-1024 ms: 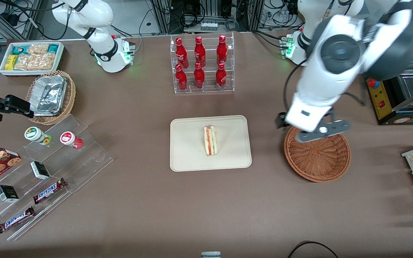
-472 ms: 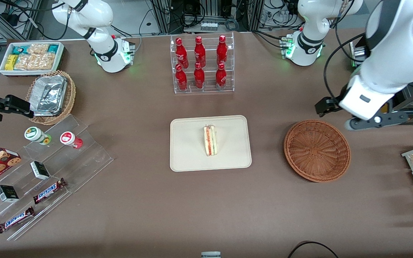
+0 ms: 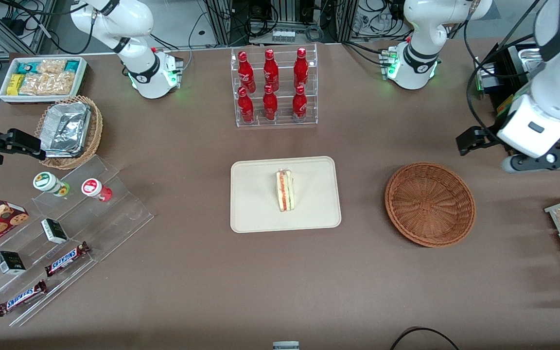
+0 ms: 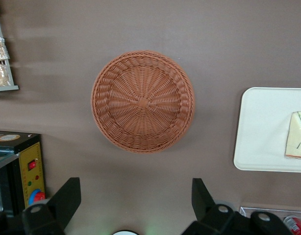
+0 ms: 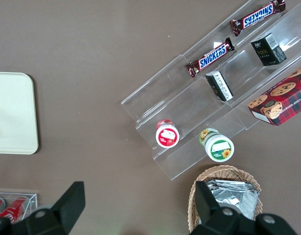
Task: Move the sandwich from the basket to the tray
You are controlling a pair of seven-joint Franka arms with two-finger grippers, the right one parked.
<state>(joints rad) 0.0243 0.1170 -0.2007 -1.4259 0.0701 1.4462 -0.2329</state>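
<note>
Fingers point(image 4: 67, 198) spread wide, holding nothing, gripper point(image 4: 136, 200) hung high above the table toward the working arm's end, near the basket point(image 3: 429, 204). Basket bare, sandwich point(image 3: 285, 190) lying on the tray point(image 3: 251, 214). Looked basically done, nothing left but parking.

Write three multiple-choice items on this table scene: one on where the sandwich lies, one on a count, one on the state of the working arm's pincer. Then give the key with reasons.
1. Where is the sandwich?
A. in the basket
B. on the tray
C. on the bare table

2. How many red bottles stand in the clear rack?
A. four
B. six
C. eight

3. How is the pincer?
A. open, holding nothing
B. shut on the sandwich
C. shut on the basket's rim

Key:
1 B: the wedge rests on the tray; the basket holds nothing.
2 B: two rows of three.
3 A: the wrist view shows its fingers spread apart above the table, clear of the basket.
</note>
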